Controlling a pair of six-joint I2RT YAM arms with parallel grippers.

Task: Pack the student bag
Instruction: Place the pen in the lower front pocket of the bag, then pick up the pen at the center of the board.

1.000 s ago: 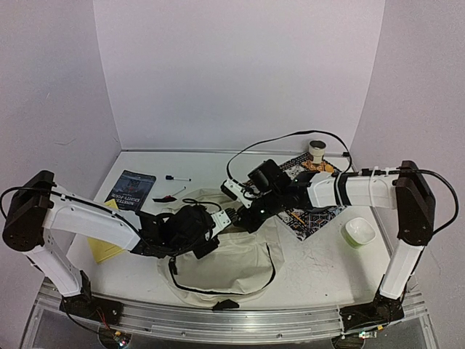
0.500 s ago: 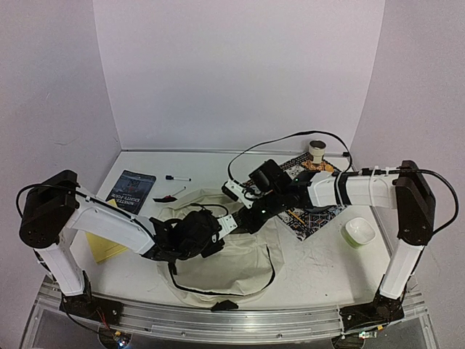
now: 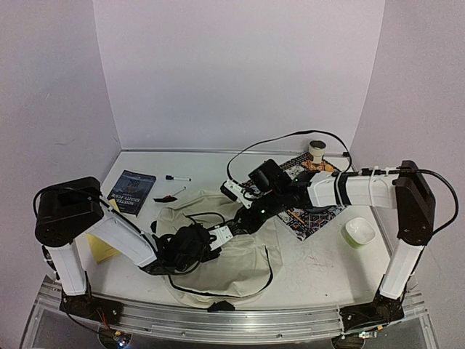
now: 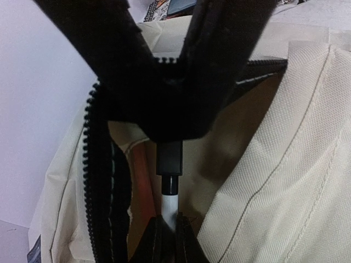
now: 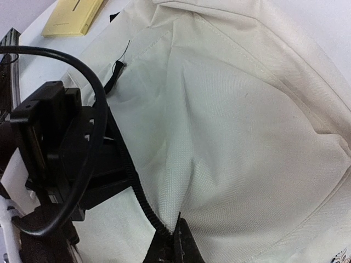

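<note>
The cream student bag (image 3: pixel 243 263) lies flat in the middle near the front, its black zipper open. My left gripper (image 3: pixel 197 244) is inside the bag's opening, shut on a white marker with a black cap (image 4: pixel 169 200). In the left wrist view the gripper (image 4: pixel 170 222) points into the bag (image 4: pixel 285 164), with the zipper teeth (image 4: pixel 96 181) on the left. My right gripper (image 3: pixel 243 218) is shut on the bag's fabric edge by the zipper (image 5: pixel 143 205) and holds it up. It also shows in the right wrist view (image 5: pixel 174 229), against the bag's cloth (image 5: pixel 247 109).
A dark book (image 3: pixel 131 190), a pen (image 3: pixel 176 178) and a small red-and-black item (image 3: pixel 164 198) lie at the back left. A yellow notepad (image 3: pixel 100 251) lies by the left arm. A patterned mat (image 3: pixel 314 215), a pale green bowl (image 3: pixel 360 231) and a small roll (image 3: pixel 317 150) are on the right.
My left arm has swung nearer and to the right, pushing its gripper and the marker deeper into the bag's opening. The right arm has kept its grip and hardly moved.
</note>
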